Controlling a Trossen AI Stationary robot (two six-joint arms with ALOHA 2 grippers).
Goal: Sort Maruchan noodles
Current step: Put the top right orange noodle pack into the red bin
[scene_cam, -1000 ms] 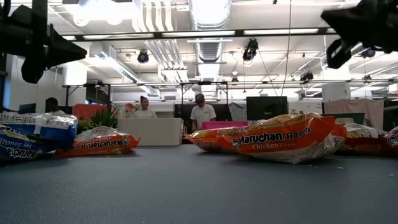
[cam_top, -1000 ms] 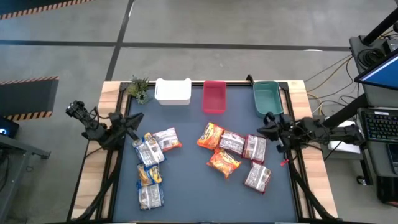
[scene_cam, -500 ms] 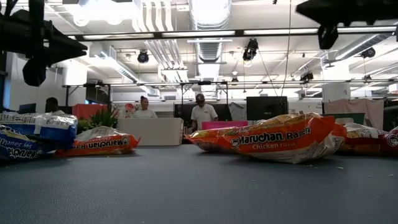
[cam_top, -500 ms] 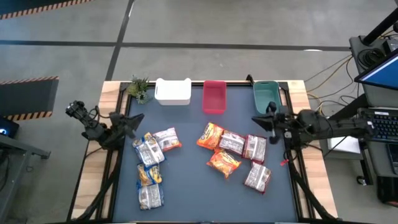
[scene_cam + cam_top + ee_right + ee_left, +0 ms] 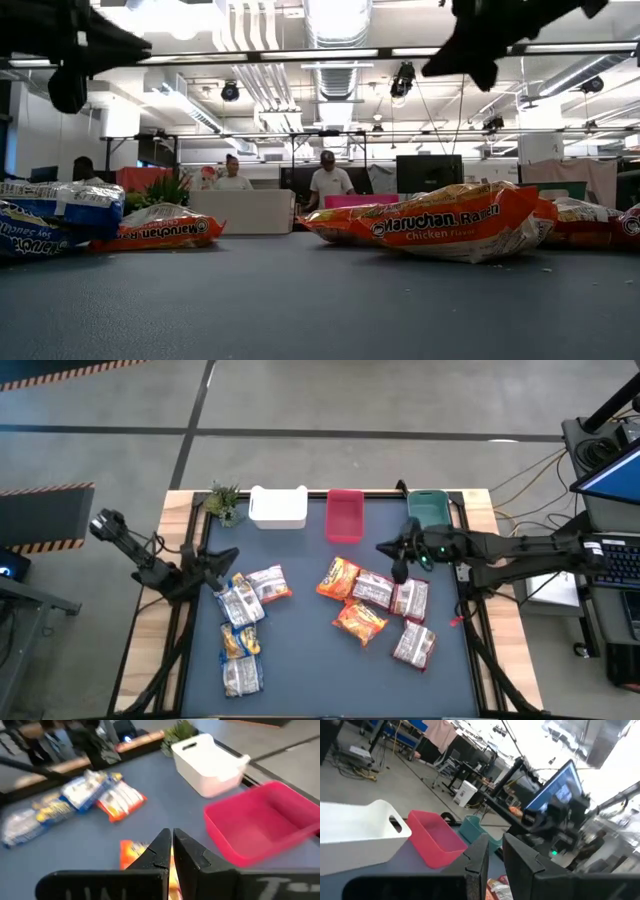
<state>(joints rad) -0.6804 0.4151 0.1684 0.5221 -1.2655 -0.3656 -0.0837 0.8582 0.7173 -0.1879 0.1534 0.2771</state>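
Tabletop (image 5: 300, 660): dark, matte, flat, filling centre frame. Bins along upper edge: white bin (image 5: 277, 507), pink bin (image 5: 345, 514), teal bin (image 5: 427, 512), rigid plastic. Maruchan noodles (image 5: 358, 621) scattered mid-frame in two clusters, flat crinkly packets. Right hand (image 5: 395, 557) right of centre above tabletop, fingers nearly closed, empty; left hand (image 5: 222, 562) at left, narrow, empty. Best widened before descending, gripping packet edge, not slippery face.
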